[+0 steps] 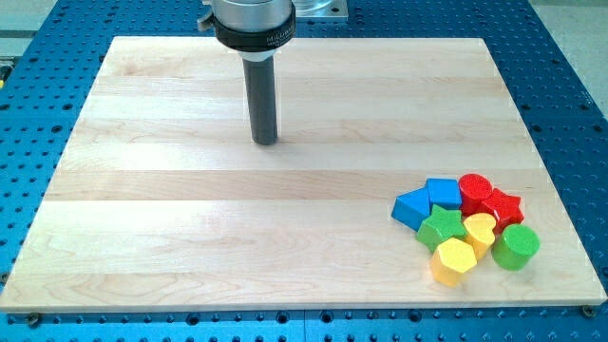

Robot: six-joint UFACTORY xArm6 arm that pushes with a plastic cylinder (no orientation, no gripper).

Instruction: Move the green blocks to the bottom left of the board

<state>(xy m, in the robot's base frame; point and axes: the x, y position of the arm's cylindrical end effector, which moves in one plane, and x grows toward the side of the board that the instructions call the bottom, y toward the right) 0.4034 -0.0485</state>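
Your tip (pixel 265 142) stood on bare board (pixel 190 237), far centre, touching nothing; no gripper fitted, so nothing held. Green star block (pixel 442 228) and green cylinder (pixel 516 247) lay well off near-right, packed among blue blocks (pixel 427 201), red blocks (pixel 486 197), yellow blocks (pixel 465 249). Cylinder outermost, close to right edge. Near-left corner open; wide clear room between.

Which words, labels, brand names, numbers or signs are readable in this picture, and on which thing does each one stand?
White lettering runs round the black collar above the rod: too small and blurred to read.
No text shows on the wooden board, my tip, or the blocks, such as the green star and green cylinder.
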